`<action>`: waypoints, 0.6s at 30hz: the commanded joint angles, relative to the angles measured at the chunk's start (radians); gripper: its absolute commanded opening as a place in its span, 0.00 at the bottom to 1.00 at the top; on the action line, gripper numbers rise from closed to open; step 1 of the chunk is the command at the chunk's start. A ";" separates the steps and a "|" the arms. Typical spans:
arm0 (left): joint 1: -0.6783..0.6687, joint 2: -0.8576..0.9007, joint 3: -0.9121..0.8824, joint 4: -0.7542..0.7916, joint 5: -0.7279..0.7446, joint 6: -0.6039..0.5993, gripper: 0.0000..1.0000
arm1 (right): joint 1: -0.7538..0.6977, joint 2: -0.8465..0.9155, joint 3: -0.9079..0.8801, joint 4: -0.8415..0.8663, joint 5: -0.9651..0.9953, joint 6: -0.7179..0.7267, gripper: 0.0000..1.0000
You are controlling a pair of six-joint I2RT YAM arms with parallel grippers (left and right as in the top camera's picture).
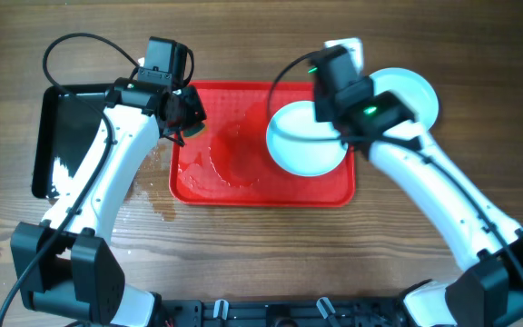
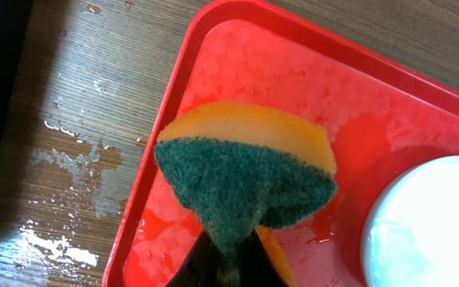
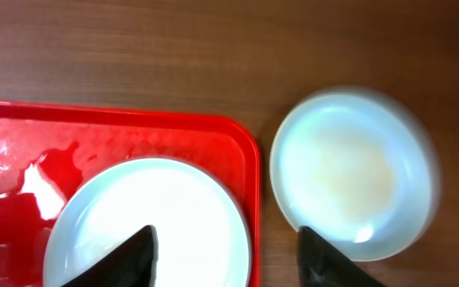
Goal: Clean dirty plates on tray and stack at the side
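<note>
On the right end of the red tray (image 1: 243, 182) lies one pale plate (image 1: 298, 145), clean white in the right wrist view (image 3: 158, 215). A second plate (image 1: 416, 91) rests on the wooden table just right of the tray; it looks blurred, with a faint yellowish tint (image 3: 349, 171). My right gripper (image 3: 229, 259) hangs open above the tray's right rim (image 3: 249, 167), one finger over each plate, holding nothing. Over the tray's left end, my left gripper (image 2: 229, 259) is shut on a green-and-yellow sponge (image 2: 245, 175). The tray floor (image 2: 293, 72) is wet.
A glossy black tray (image 1: 62, 136) lies left of the red tray. Water puddles (image 2: 62, 159) spread on the wood between them and at the red tray's front-left corner (image 1: 157, 195). Cables loop above both arms.
</note>
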 commanded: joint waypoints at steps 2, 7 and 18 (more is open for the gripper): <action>0.001 0.011 -0.009 0.003 0.016 0.001 0.04 | -0.180 0.091 0.013 -0.058 -0.448 0.007 0.67; 0.001 0.011 -0.009 0.003 0.016 0.001 0.04 | -0.241 0.255 0.007 -0.069 -0.629 -0.101 0.73; 0.001 0.011 -0.009 0.003 0.016 0.002 0.04 | -0.218 0.430 0.007 -0.056 -0.623 -0.096 0.33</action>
